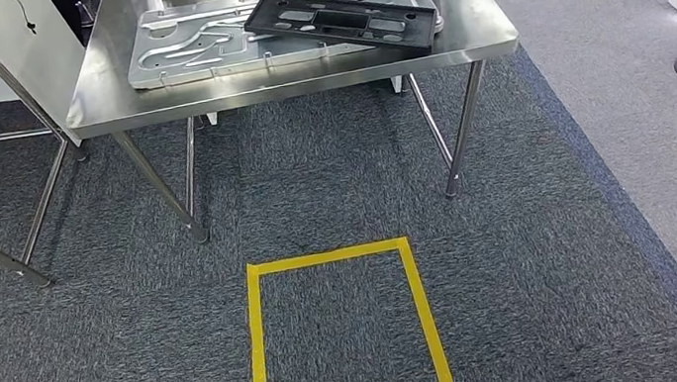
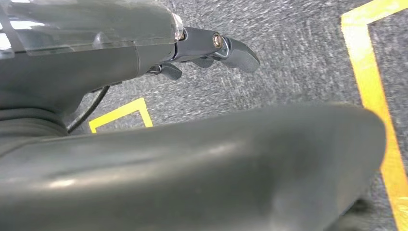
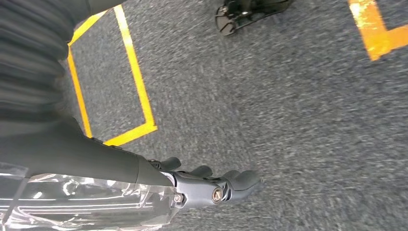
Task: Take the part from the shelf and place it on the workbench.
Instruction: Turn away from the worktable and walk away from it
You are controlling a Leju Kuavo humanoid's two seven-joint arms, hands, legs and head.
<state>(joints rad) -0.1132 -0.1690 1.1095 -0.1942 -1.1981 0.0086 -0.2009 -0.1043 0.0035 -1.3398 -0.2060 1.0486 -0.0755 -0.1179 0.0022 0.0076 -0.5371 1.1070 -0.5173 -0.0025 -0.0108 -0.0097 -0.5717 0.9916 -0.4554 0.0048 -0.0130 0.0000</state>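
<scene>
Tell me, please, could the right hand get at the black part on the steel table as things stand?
Probably not yet: the right hand hangs low over the carpet, holding nothing, while the black part lies on the steel table across the floor ahead.

The workbench (image 1: pixel 201 95) is polished steel, shiny and smooth. On it lies a pressed metal panel (image 1: pixel 184 48), dull silver, under a matt black plastic part (image 1: pixel 340 19). The carpet (image 1: pixel 523 255) looks rough, with glossy yellow tape (image 1: pixel 259 352).

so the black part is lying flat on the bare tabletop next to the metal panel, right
Not quite. In the head view the black part lies on top of the metal panel, at a slant across its right half, not beside it on the bare steel table.
</scene>
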